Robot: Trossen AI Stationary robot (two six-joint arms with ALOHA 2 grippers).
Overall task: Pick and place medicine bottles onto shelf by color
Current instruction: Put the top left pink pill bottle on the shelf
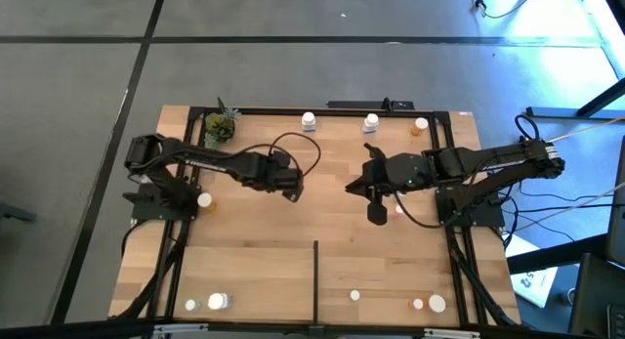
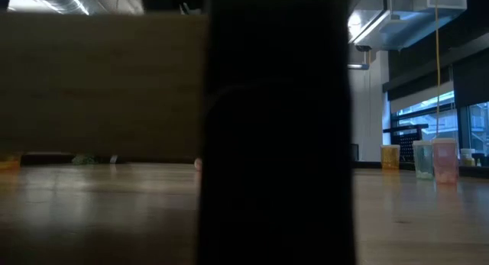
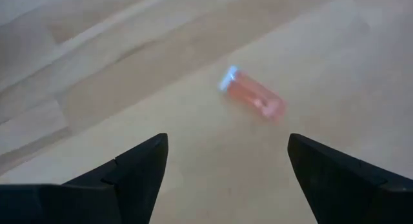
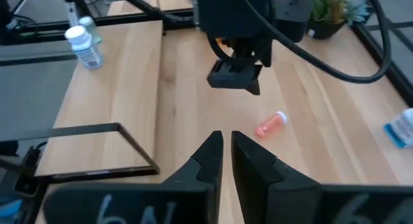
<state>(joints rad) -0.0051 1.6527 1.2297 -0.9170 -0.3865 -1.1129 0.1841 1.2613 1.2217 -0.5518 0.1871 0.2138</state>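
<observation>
A small orange medicine bottle [image 3: 253, 98] with a white cap lies on its side on the light-wood shelf [image 1: 254, 251], near the middle. My left gripper [image 3: 226, 143] hovers above it, open, with a finger to either side and short of the bottle. From the right wrist view the same bottle [image 4: 271, 125] shows just below the left gripper [image 4: 235, 75]. In the high view the left gripper [image 1: 291, 188] covers the bottle. My right gripper [image 4: 227, 139] is shut and empty, raised over the shelf's centre right [image 1: 352, 188].
White bottles [image 1: 309, 120] [image 1: 371, 122] and an orange one [image 1: 420, 127] stand along the far edge, beside a potted plant [image 1: 220, 127]. Several more bottles [image 1: 217, 301] [image 1: 437, 303] stand at the near edge, either side of the black divider strip [image 1: 315, 280]. One bottle [image 1: 205, 199] is by the left arm's base.
</observation>
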